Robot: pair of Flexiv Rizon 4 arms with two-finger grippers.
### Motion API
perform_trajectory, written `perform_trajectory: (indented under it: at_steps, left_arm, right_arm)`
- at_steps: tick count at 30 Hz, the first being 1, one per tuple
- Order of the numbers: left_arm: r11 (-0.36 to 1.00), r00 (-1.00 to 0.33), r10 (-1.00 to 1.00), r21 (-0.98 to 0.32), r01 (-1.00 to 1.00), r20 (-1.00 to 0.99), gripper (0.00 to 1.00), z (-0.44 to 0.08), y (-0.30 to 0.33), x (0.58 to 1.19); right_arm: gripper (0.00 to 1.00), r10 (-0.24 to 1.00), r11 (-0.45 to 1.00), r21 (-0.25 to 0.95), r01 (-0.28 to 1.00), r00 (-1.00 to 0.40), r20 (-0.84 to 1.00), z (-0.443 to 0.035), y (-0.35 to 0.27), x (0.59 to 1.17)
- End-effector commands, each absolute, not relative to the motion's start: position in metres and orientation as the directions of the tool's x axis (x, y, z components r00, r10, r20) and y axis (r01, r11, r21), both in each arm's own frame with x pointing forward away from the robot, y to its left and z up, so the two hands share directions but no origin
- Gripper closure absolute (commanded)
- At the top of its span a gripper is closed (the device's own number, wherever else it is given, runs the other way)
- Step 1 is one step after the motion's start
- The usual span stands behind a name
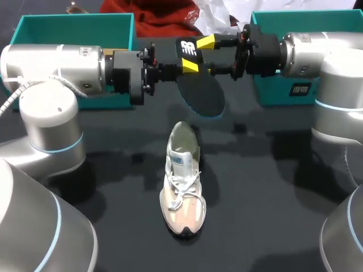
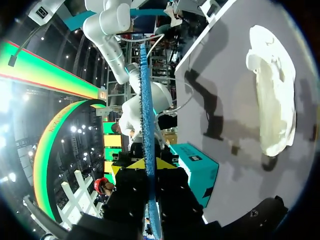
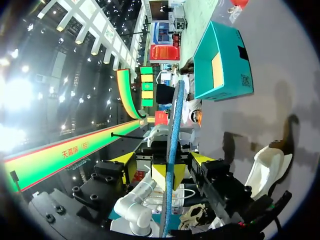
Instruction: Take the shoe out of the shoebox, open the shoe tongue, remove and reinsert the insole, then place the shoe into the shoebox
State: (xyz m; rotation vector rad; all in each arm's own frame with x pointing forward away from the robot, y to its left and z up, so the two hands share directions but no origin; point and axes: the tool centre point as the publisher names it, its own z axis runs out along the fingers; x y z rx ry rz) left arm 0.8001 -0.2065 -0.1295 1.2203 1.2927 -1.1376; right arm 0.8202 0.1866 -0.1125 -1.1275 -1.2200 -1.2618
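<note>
Two grippers: my left gripper (image 1: pixel 190 66) and right gripper (image 1: pixel 207 41) meet tip to tip above the far middle of the table (image 1: pixel 272 221), only the left one holding the insole (image 1: pixel 201 93).
Left tool: clamped. In my left wrist view both yellow tips press the insole (image 2: pixel 145 115) from either side.
Right tool: open. In my right wrist view its tips stand apart around the insole (image 3: pixel 173 145).
Insole: held in the air, clear of the table. The head view shows its dark flat face, while the wrist views show only a thin blue edge.
Shoe: a white laced sneaker (image 1: pixel 182 187) lies at the table's middle with its toe toward the near edge, well below the insole and touched by neither gripper.
Boxes: the left teal shoebox (image 1: pixel 68 25) sits at the far left corner and the right teal shoebox (image 1: pixel 272 93) at the far right.
Print: I see a white logo on the insole's black end and a blue patch on the shoe's tongue. The right shoebox has white characters on its front wall. Only the right wrist view shows a dark code square on the left shoebox (image 3: pixel 220 60).
</note>
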Motion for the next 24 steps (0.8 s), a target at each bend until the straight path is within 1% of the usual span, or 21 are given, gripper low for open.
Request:
perform_trajectory:
  at_steps: [1, 4, 7, 8, 9, 21, 22, 23, 24]
  left_arm:
    - [0.063, -0.027, 0.075, -0.023, 0.998, -0.997, 1.00, -0.129, -0.180, 0.787]
    - [0.056, -0.102, 0.018, -0.101, 0.993, -0.995, 1.00, -0.128, -0.172, 0.781]
    - [-0.003, -0.189, -0.062, -0.189, 0.982, -0.980, 1.00, -0.126, -0.165, 0.774]
    - [-0.018, -0.201, -0.067, -0.200, 0.980, -0.977, 1.00, -0.125, -0.163, 0.772]
    - [-0.017, -0.170, -0.020, -0.170, 0.985, -0.985, 1.00, -0.124, -0.162, 0.770]
    - [-0.017, -0.170, -0.020, -0.170, 0.985, -0.985, 1.00, -0.124, -0.162, 0.770]
    - [-0.049, -0.247, -0.028, -0.246, 0.968, -0.969, 1.00, -0.124, -0.162, 0.770]
    - [-0.074, -0.353, -0.038, -0.350, 0.934, -0.935, 1.00, -0.123, -0.163, 0.770]
    - [-0.102, -0.488, -0.051, -0.481, 0.871, -0.872, 1.00, -0.121, -0.163, 0.771]
  right_arm:
    - [0.00, -0.050, 0.035, 0.077, 0.996, -0.075, 0.996, -0.115, 0.169, 0.812]
    - [0.00, -0.045, 0.038, 0.090, 0.995, -0.089, 0.995, -0.118, 0.161, 0.806]
    - [0.00, -0.044, 0.024, 0.095, 0.995, -0.094, 0.995, -0.118, 0.158, 0.804]
    - [0.00, -0.044, 0.024, 0.095, 0.995, -0.094, 0.995, -0.118, 0.158, 0.804]
    - [0.00, -0.044, 0.024, 0.095, 0.995, -0.094, 0.995, -0.118, 0.158, 0.804]
    - [0.00, -0.044, 0.024, 0.095, 0.995, -0.094, 0.995, -0.118, 0.158, 0.804]
    - [0.00, -0.044, 0.024, 0.095, 0.995, -0.094, 0.995, -0.118, 0.158, 0.804]
    - [0.00, -0.044, 0.024, 0.095, 0.995, -0.094, 0.995, -0.118, 0.158, 0.804]
    - [0.00, -0.044, 0.024, 0.095, 0.995, -0.094, 0.995, -0.118, 0.158, 0.804]
